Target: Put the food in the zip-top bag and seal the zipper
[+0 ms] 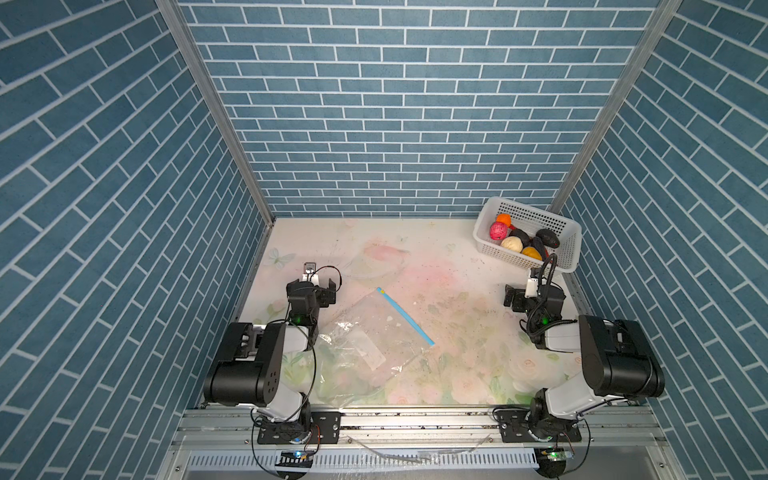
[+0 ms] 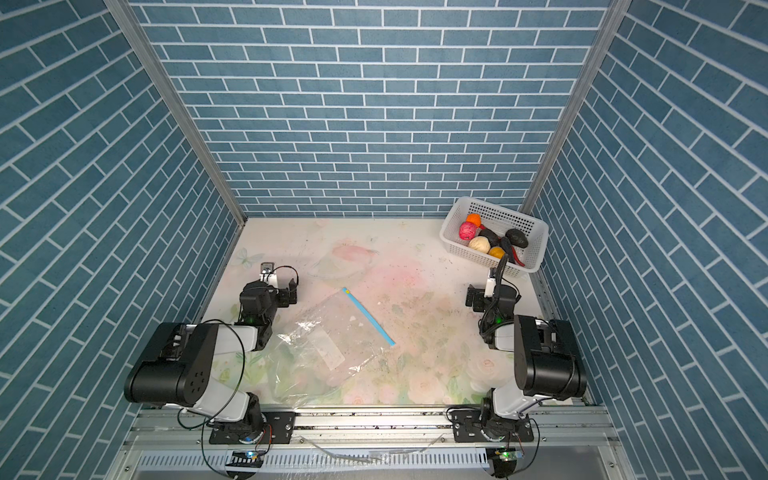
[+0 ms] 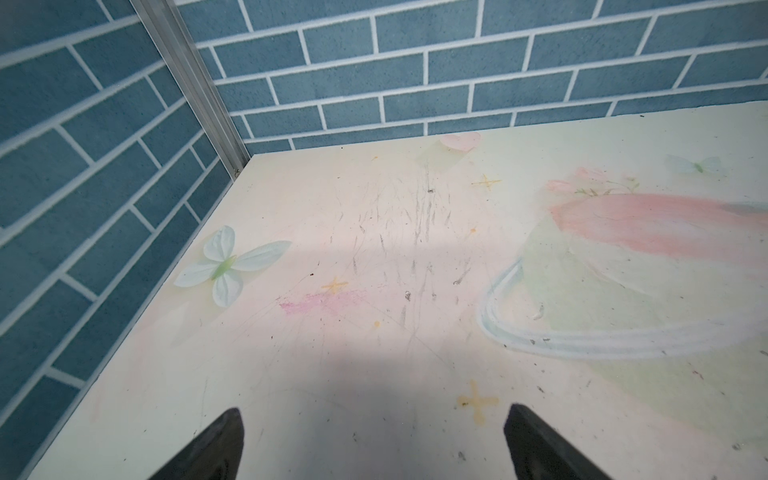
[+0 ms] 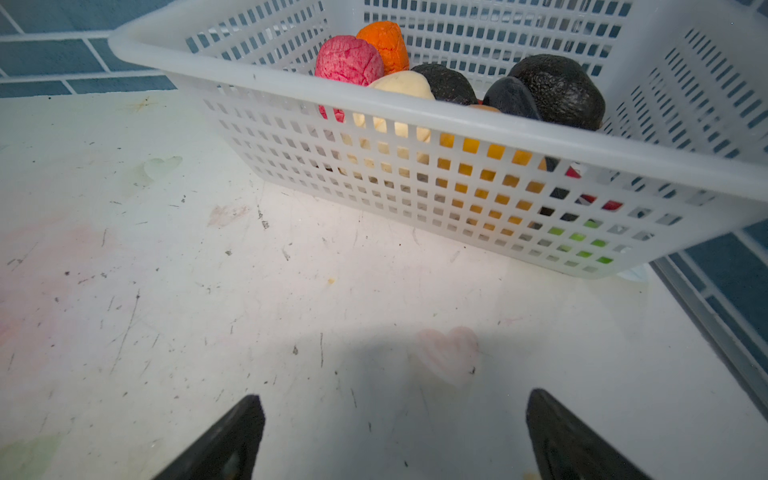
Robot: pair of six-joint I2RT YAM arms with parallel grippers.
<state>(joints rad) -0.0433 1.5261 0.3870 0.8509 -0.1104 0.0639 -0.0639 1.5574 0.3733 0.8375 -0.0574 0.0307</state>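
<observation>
Top views, progress: nothing is packed yet. All the food [image 1: 498, 230] sits in the white basket [image 1: 519, 259] at the far right corner. The zip-top bag [image 1: 365, 345] lies flat and looks empty on the table [image 1: 457, 257], well apart from the basket.
Top views, bag: the zipper [image 1: 405, 316] runs along the edge that faces the basket side. I cannot tell whether the mouth is parted.
Top views, remaining: filling and then sealing, so the whole job by my judgement.
Top views, arms: both arms are folded low close to their bases. The left gripper [image 1: 311, 286] is near the bag's left side and the right gripper [image 1: 533, 296] is near the basket's front wall. Both point toward the back wall.
Left wrist view: the left gripper [image 3: 374, 415] has its jaws spread wide over bare table [image 3: 374, 257] and holds nothing. No bag or food shows here.
Right wrist view: the right gripper [image 4: 395, 399] has its jaws spread wide and empty, low over the table [image 4: 208, 291]. The basket [image 4: 291, 83] stands ahead, near but untouched. Pink, orange, cream and black pieces of food [image 4: 347, 60] are heaped inside it.
</observation>
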